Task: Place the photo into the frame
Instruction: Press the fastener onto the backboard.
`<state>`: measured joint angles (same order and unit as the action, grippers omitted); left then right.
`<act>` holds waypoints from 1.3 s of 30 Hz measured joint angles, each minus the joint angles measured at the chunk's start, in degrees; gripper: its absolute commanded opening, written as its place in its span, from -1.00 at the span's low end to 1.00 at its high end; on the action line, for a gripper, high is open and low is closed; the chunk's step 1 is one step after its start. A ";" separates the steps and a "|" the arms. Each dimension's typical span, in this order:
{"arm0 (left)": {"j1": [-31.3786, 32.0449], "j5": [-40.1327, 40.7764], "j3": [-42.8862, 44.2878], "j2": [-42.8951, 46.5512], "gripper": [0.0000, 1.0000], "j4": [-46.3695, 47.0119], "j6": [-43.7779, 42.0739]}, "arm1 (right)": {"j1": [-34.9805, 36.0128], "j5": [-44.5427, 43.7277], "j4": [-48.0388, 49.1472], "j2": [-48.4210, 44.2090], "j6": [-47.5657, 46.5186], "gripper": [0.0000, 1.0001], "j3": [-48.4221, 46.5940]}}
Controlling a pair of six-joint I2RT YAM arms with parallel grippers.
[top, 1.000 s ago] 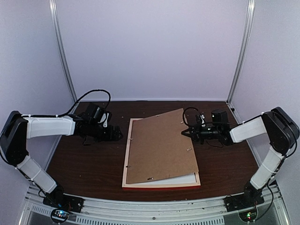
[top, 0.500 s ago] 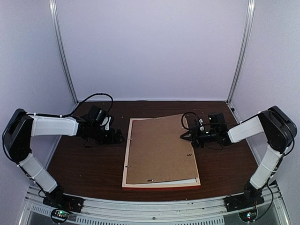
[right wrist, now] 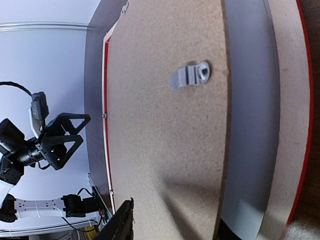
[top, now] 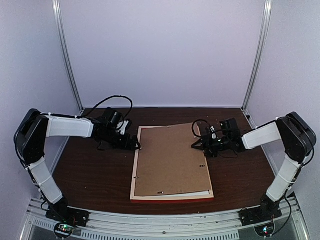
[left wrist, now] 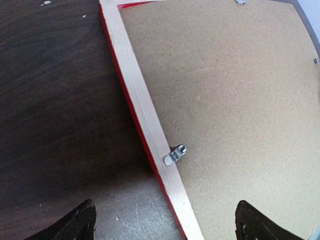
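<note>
1. Where the top view gives mere dots, a turn clip (left wrist: 175, 154) on the pale left rail of the frame (top: 134, 175) is shown by the left wrist view, near the wide-spread left hand (top: 134, 145).
2. The frame is laid face down at the middle of the counter (top: 90, 175), red-edged.
3. It is filled by a brown backing board (top: 170, 160); the right hand (top: 196, 145) is opening.

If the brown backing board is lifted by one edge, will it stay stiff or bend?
Probably stiff: the backing board lies tilted, with straight edges, on the frame. It is likely light, since its edge looks thin. It may slide when pushed, as it rests slightly askew on top.
</note>
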<state>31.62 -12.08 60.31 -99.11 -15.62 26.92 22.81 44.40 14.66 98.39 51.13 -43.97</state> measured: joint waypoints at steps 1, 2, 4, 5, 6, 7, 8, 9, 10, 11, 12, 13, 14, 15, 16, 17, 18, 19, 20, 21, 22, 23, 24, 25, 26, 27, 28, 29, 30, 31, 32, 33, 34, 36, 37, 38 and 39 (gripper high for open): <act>0.11 -0.33 0.79 -0.68 0.95 -0.15 -0.83 | 0.00 -0.09 -0.35 0.00 -0.24 -0.11 -0.07; 0.22 -0.66 1.60 -1.40 0.95 -0.33 -1.68 | 0.00 -0.15 -0.74 0.00 -0.42 -0.10 -0.11; 0.50 -1.25 3.34 -2.97 0.95 -0.61 -3.39 | 0.02 -0.35 -1.75 0.11 -0.87 -0.09 -0.37; 0.66 -1.46 3.98 -3.58 0.95 -0.68 -4.00 | 0.04 -0.48 -2.25 0.24 -1.22 -0.08 -0.61; 0.76 -1.73 4.57 -4.20 0.96 -0.74 -4.61 | 0.04 -0.59 -2.58 0.39 -1.42 -0.07 -0.81; 0.87 -1.90 5.05 -4.70 0.95 -0.85 -5.14 | 0.07 -0.72 -3.02 0.63 -1.77 -0.06 -1.09; 0.98 -2.03 5.42 -5.09 0.95 -0.85 -5.62 | 0.07 -0.79 -3.37 0.83 -1.95 -0.06 -1.31; 1.03 -2.19 5.90 -5.49 0.95 -0.94 -6.08 | 0.07 -0.85 -3.85 1.11 -2.21 -0.05 -1.62; 1.05 -2.25 6.21 -5.75 0.95 -0.90 -6.47 | 0.07 -0.92 -4.04 1.38 -2.45 -0.05 -1.79; 1.11 -2.32 6.58 -5.99 0.95 -0.96 -6.91 | 0.07 -0.96 -4.33 1.66 -2.84 -0.04 -1.97; 1.14 -2.36 6.95 -6.21 0.95 -0.96 -7.34 | 0.07 -0.98 -4.70 1.90 -3.08 -0.04 -2.10; 1.16 -2.36 7.23 -6.36 0.95 -0.96 -7.80 | 0.07 -1.01 -5.09 2.12 -3.32 -0.04 -2.25; 1.20 -2.38 7.50 -6.51 0.95 -0.96 -8.20 | 0.07 -1.01 -5.22 2.34 -3.45 -0.04 -2.40; 1.22 -2.45 7.85 -6.73 0.95 -0.94 -8.61 | 0.07 -1.01 -5.42 2.62 -3.63 -0.04 -2.64; 1.29 -2.60 8.28 -6.99 0.95 -0.98 -9.09 | 0.07 -1.01 -5.46 2.80 -3.80 -0.04 -2.75; 1.33 -2.73 8.63 -7.30 0.95 -1.03 -9.49 | 0.07 -1.01 -5.53 2.95 -4.07 -0.04 -2.84; 1.42 -2.93 9.03 -7.58 0.95 -1.01 -9.97 | 0.07 -0.98 -5.64 3.10 -4.31 -0.04 -2.93; 1.51 -3.17 9.38 -7.89 0.95 -1.11 -10.40 | 0.07 -0.98 -5.75 3.21 -4.48 -0.04 -3.04; 1.66 -3.37 9.73 -8.20 0.95 -1.22 -10.84 | 0.07 -0.98 -6.03 3.30 -4.59 -0.03 -3.13; 1.84 -3.52 10.01 -8.48 0.95 -1.27 -11.28 | 0.07 -0.98 -6.45 3.30 -4.74 -0.04 -3.30; 1.99 -3.67 10.27 -8.70 0.95 -1.44 -11.61 | 0.07 -0.98 -6.69 3.30 -4.85 -0.04 -3.48; 2.21 -3.87 10.60 -8.96 0.95 -1.68 -11.98 | 0.07 -0.98 -6.84 3.30 -4.94 -0.04 -3.65; 2.45 -4.15 10.97 -9.31 0.95 -1.95 -12.35 | 0.07 -0.98 -7.13 3.30 -5.01 -0.03 -3.80; 2.64 -4.39 11.37 -9.68 0.95 -2.21 -12.68 | 0.07 -0.98 -7.26 3.30 -5.14 -0.04 -3.85; 2.91 -4.66 11.80 -10.16 0.95 -2.43 -13.00 | 0.07 -0.98 -7.43 3.30 -5.29 -0.04 -3.89; 3.04 -4.76 12.13 -10.62 0.95 -2.47 -13.29 | 0.07 -0.98 -7.61 3.30 -5.49 -0.03 -3.91; 3.28 -4.90 12.50 -11.19 0.95 -2.49 -13.55 | 0.07 -0.98 -7.65 3.30 -5.57 -0.03 -3.91; 3.41 -5.01 12.81 -11.74 0.95 -2.49 -13.75 | 0.07 -0.98 -7.69 3.30 -5.73 -0.03 -3.93; 3.56 -5.11 13.20 -12.41 0.95 -2.51 -13.88 | 0.07 -0.98 -7.76 3.30 -5.77 -0.04 -3.98; 3.69 -5.14 13.46 -12.96 0.95 -2.54 -14.01 | 0.07 -0.98 -7.82 3.30 -5.79 -0.04 -4.04; 3.78 -5.09 13.73 -13.33 0.95 -2.54 -14.27 | 0.07 -0.98 -7.85 3.30 -5.81 -0.04 -4.11; 3.85 -5.07 14.12 -13.57 0.95 -2.64 -14.43 | 0.07 -1.01 -7.87 3.30 -5.81 -0.04 -4.11; 3.87 -5.05 14.47 -13.86 0.95 -2.69 -14.60 | 0.07 -1.01 -7.89 3.30 -5.81 -0.03 -4.11; 4.02 -4.85 15.10 -14.40 0.95 -2.80 -14.99 | 0.07 -1.01 -7.96 3.30 -5.81 -0.04 -4.11; 4.09 -4.76 15.30 -14.53 0.95 -2.84 -15.10 | 0.07 -1.01 -7.98 3.30 -5.81 -0.04 -4.11; 4.13 -4.68 15.37 -14.60 0.94 -2.91 -15.23 | 0.07 -0.98 -8.00 3.30 -5.81 -0.04 -4.11; 4.20 -4.59 15.37 -14.60 0.94 -2.97 -15.32 | 0.07 -1.01 -8.04 3.30 -5.81 -0.04 -4.11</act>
<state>35.81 -16.67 75.68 -113.71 -18.59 11.60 22.87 43.40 6.61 101.69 45.32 -48.07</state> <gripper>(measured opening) 0.975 0.482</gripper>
